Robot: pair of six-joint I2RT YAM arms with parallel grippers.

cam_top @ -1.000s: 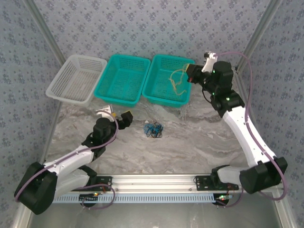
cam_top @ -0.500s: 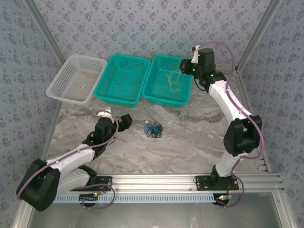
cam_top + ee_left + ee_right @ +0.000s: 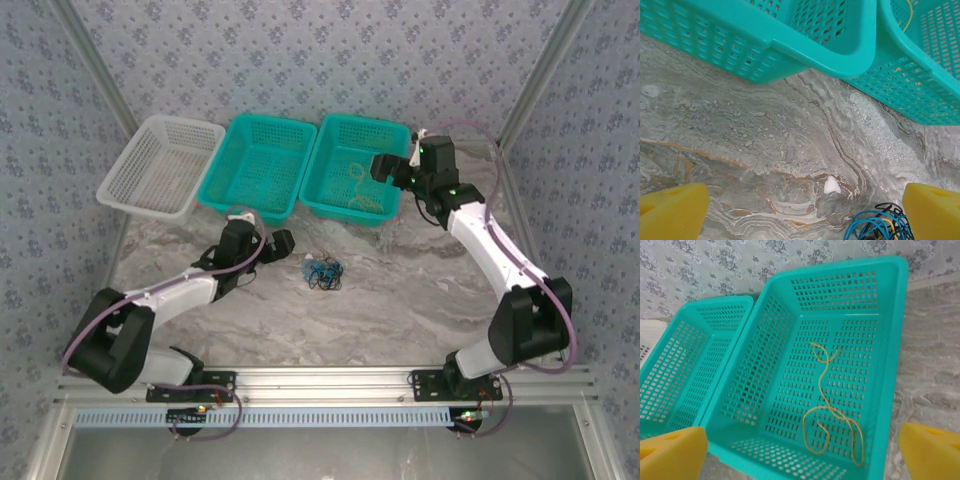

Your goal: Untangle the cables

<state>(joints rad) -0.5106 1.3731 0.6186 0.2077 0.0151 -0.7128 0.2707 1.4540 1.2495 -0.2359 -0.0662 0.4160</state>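
— Tangle (image 3: 323, 272)?
— On worktop (image 3: 420, 290), just before the teal basket (image 3: 345, 213); yellow cord (image 3: 832, 410) inside it. My left claw (image 3: 802, 215), right claw (image 3: 801, 452): wide, empty. I'd pinch one blue strand (image 3: 865, 227), lift slowly.

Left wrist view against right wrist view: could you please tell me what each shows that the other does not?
Left wrist, not right wrist: the blue and black cable tangle. Right wrist, not left wrist: the patterned wall and a sliver of the white basket. Both: the marble table, the middle teal basket and the right teal basket with the yellow cable in it, barely glimpsed from the left wrist.
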